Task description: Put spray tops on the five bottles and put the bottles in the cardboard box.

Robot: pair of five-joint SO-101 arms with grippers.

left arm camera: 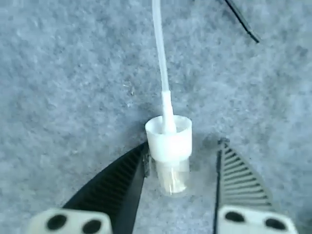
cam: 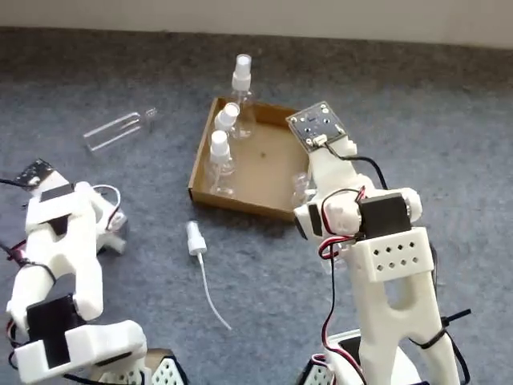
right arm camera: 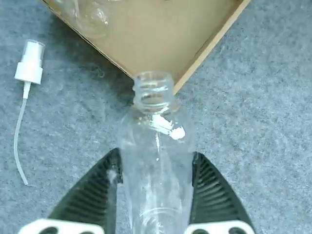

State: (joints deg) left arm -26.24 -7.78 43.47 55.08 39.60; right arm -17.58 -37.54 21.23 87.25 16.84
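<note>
Gripping an uncapped bottle [right arm camera: 156,126] at the cardboard box's [cam: 264,164] 4 o'clock corner, your right gripper [right arm camera: 156,161] is clamped tight. Your left gripper [left arm camera: 183,146] straddles a spray top [left arm camera: 168,139], jaws spread. Three capped bottles [cam: 219,160] stand boxed. A clear bottle [cam: 120,130] lies at 10 o'clock, leaving two unfinished.

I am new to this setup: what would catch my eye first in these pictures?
The right claw grips a clear bottle with no top at a corner of the cardboard box. Three bottles with spray tops stand in a row at one side of the box, and a loose spray top lies on the carpet in front of it.
</note>
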